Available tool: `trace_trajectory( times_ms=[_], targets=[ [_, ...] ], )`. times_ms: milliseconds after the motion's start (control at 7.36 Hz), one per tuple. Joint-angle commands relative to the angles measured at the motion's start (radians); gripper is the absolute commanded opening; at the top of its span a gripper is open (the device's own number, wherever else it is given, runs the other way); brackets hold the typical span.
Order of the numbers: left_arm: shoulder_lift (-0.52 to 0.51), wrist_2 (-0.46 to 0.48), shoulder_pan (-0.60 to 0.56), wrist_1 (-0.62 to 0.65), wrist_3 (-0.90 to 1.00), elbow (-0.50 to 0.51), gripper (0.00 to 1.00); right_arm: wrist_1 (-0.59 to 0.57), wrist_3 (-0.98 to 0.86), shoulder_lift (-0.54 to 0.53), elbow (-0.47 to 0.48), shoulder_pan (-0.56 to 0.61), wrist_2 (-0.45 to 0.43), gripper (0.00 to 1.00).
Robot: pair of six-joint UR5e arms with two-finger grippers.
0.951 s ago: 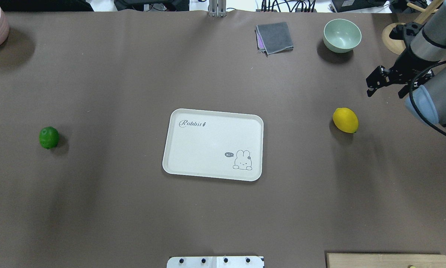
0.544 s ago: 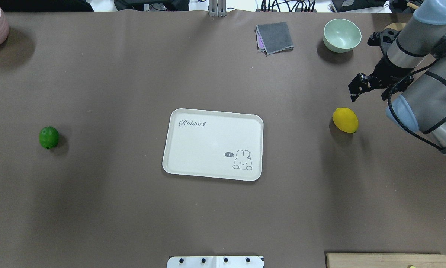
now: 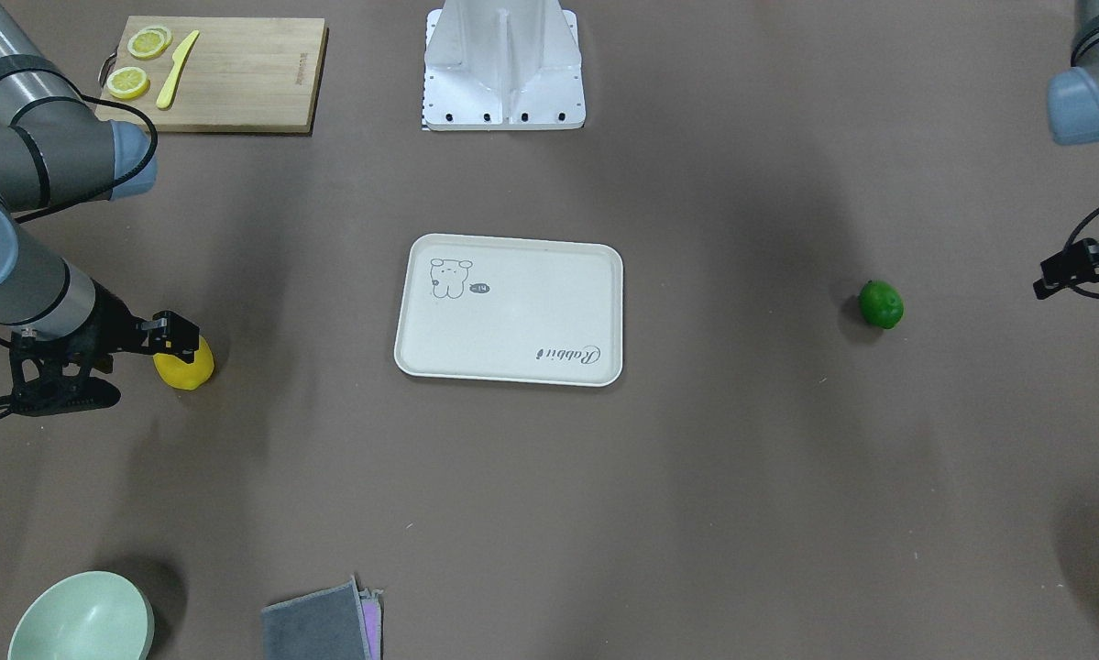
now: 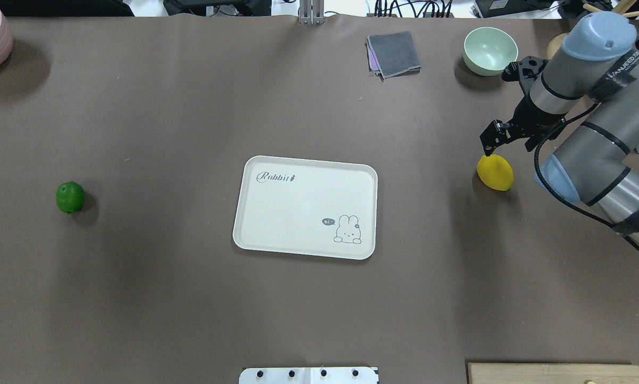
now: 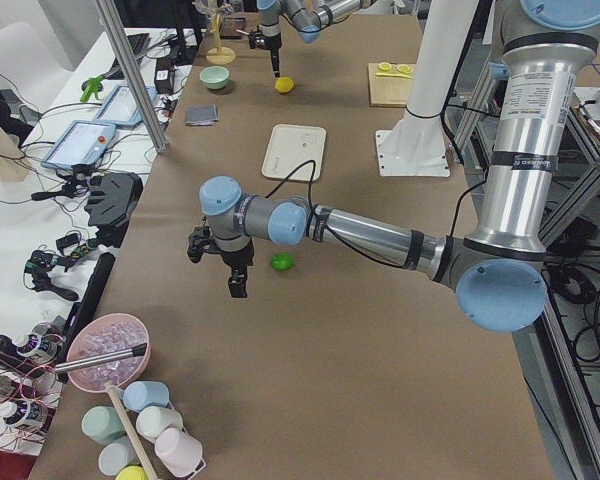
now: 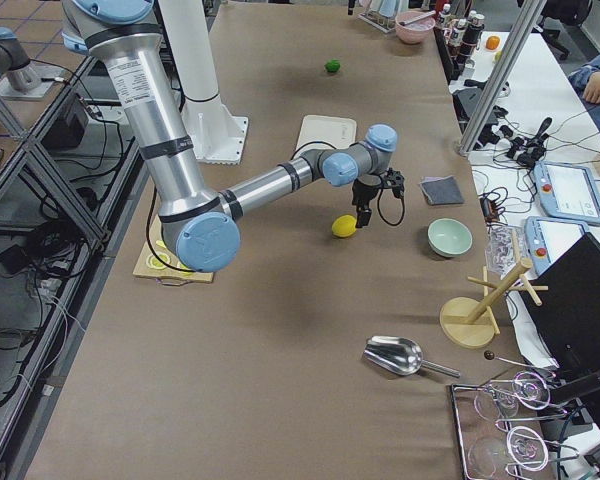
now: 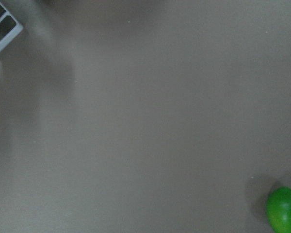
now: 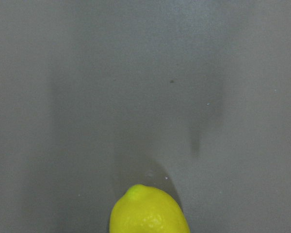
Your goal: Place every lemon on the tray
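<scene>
Only the right wrist view resolves faintly pebbled skin on the egg-shaped bright yellow lemon (image 8: 148,213); the right gripper (image 4: 488,143) and left gripper (image 3: 1051,278) stand wide open.

My overhead camera looks down from behind the base (image 4: 308,375), tray (image 4: 298,208) centred; the front one faces back, tray reversed. End cameras look along the bench (image 5: 360,350), both catching it. Wrist cameras sit close: yellow lemon (image 8: 148,213), green lemon (image 7: 283,211).
</scene>
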Motion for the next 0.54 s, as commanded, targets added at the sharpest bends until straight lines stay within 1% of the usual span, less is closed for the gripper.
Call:
trace_trajectory(
  times_ms=[0, 136, 408],
  targets=[
    [-0.027, 0.000, 0.093, -0.002, -0.066, 0.016, 0.98, 0.044, 0.000, 0.000, -0.026, -0.020, -0.012, 0.99],
    [-0.028, -0.001, 0.101, 0.001, -0.067, 0.017, 0.98, 0.062, -0.002, 0.000, -0.048, -0.028, -0.011, 0.99],
    [-0.043, -0.001, 0.177, 0.002, -0.131, 0.027, 0.98, 0.065, -0.006, -0.002, -0.062, -0.036, -0.008, 0.99]
  ],
)
